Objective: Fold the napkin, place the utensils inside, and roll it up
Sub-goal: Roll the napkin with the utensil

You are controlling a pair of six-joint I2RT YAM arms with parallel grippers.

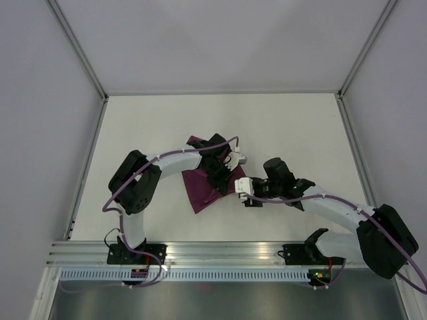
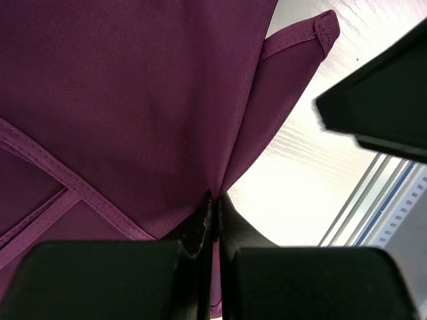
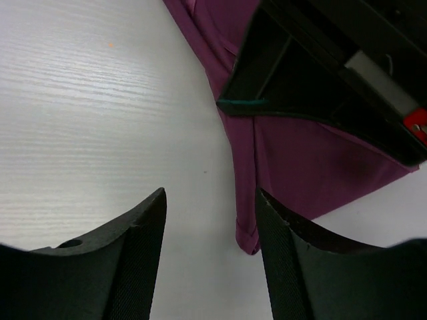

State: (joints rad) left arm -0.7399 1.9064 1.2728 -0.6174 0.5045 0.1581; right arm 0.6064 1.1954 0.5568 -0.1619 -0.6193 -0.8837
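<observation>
Surface: a white table (image 1: 147,133) boxed in by pale grey walls, with an aluminium rail along the bottom of the top view.
Napkin: the napkin (image 1: 202,192) lay at the centre of the table as an uneven doubled shape – hems crossed and one layer sat over another in the left wrist view, so it was no longer a flat square.
Left gripper: the left gripper (image 2: 215,220) had its fingers pressed together on a fold of the cloth, at the napkin's right side in the top view.
Right gripper: the right gripper (image 3: 210,200) had its fingers spread and held nothing, over bare table just beside the napkin's right corner.
Green sliver: a thin green sliver (image 3: 241,103) showed at the edge of the black body above the cloth – whether it was one of the utensils could not be told.
Progress: early, by my reading. Some folding looked done; no utensils were clearly laid inside, and the rolling remained.
</observation>
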